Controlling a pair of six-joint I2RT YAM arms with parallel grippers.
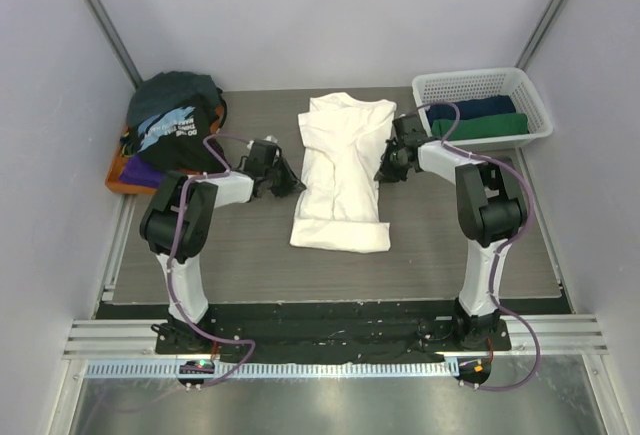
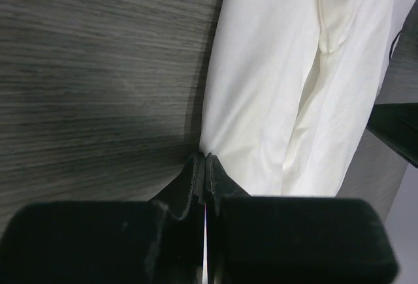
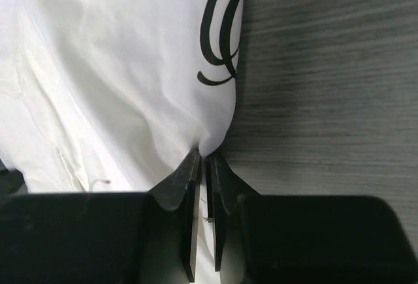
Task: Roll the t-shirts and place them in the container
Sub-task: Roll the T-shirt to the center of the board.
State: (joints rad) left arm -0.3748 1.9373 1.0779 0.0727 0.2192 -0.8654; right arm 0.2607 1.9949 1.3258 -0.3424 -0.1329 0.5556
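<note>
Here, left tool [image 2: 204,161] and right tool [image 3: 203,157] pinch the tee's [image 1: 340,175] opposite edges, the left seemingly barely; next likely an even, matched fold.

This is a robotics lab test cell. Plain pale walls [image 1: 330,15] box in a grey wood-grain bench [image 1: 250,255]. Two robot arms, the left arm [image 1: 180,225] and the right arm [image 1: 488,205], stand at its near edge by aluminium rails [image 1: 110,340]. Purple cables [image 1: 530,345] trail down to a slotted cable strip [image 1: 330,368]. Laundry sits among this hardware: a cream t-shirt [image 1: 340,170], a heap of tees [image 1: 180,120] on an orange tray [image 1: 118,177], and a white basket [image 1: 470,77].
</note>
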